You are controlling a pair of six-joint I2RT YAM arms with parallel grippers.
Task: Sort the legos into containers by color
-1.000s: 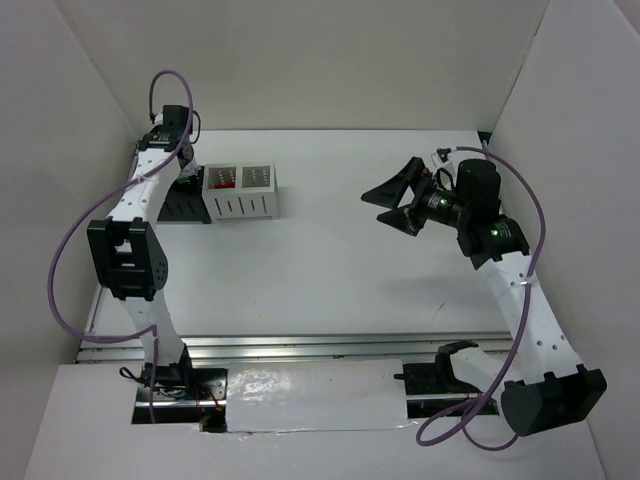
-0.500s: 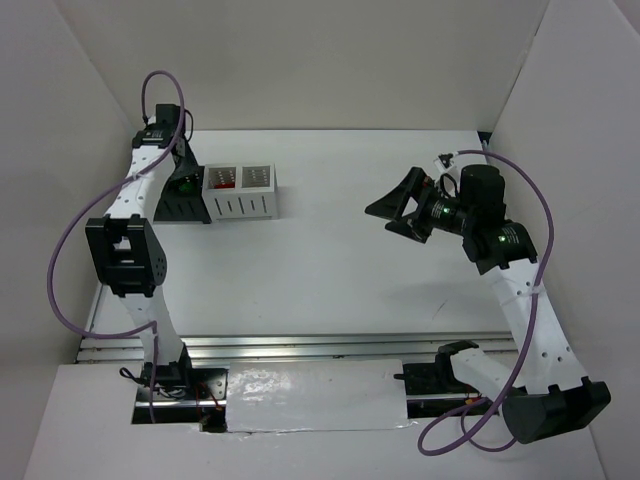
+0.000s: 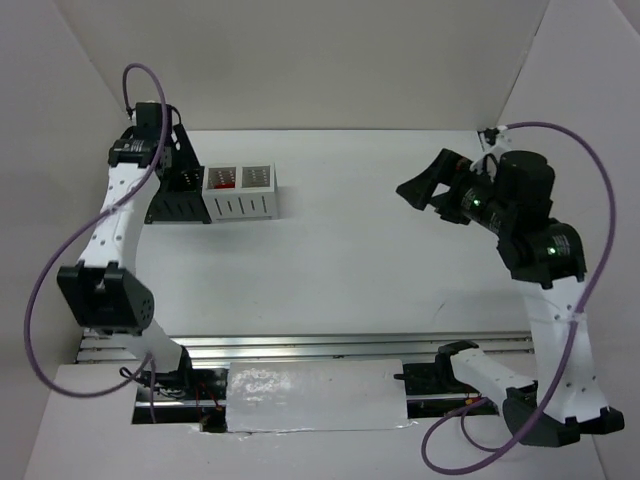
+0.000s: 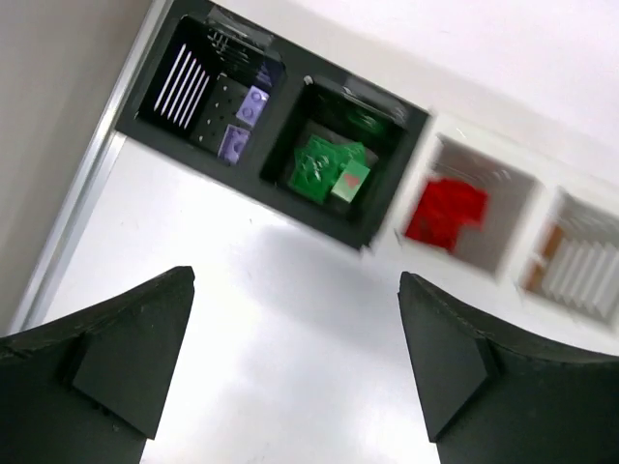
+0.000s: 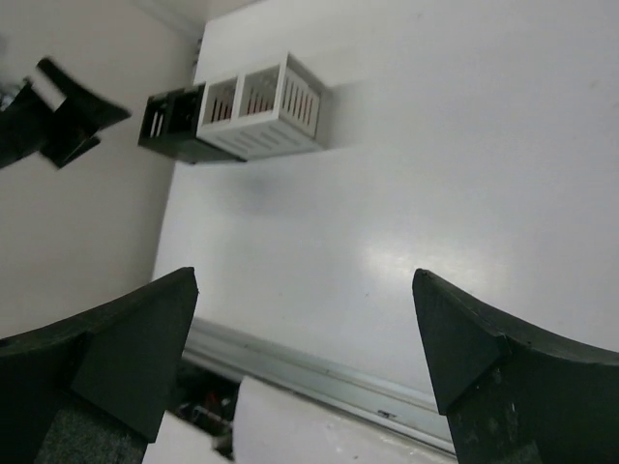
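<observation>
My left gripper [image 4: 296,278] hangs open and empty above the table, just in front of the containers. The black container [image 4: 382,217] has two compartments, one holding lavender legos [image 4: 242,121] and the other green legos [image 4: 327,169]. Beside it, the joined white containers [image 4: 503,256] hold red legos [image 4: 445,208] in one cell and an orange-brown piece [image 4: 542,273] in the other. From above, the left gripper [image 3: 183,165] sits over the black container [image 3: 178,208], with the white containers [image 3: 240,192] to its right. My right gripper [image 3: 415,197] is open and empty, high over the table's right side.
A metal rail [image 3: 300,345] runs along the near table edge, with white walls on the left, back and right. The right wrist view shows the white containers [image 5: 261,106], the black container [image 5: 172,121] and the left gripper [image 5: 58,106] far off.
The left gripper opened and rose off the black container, and its arm swung out to the left. The right arm lifted and drew back to the right, still open.
</observation>
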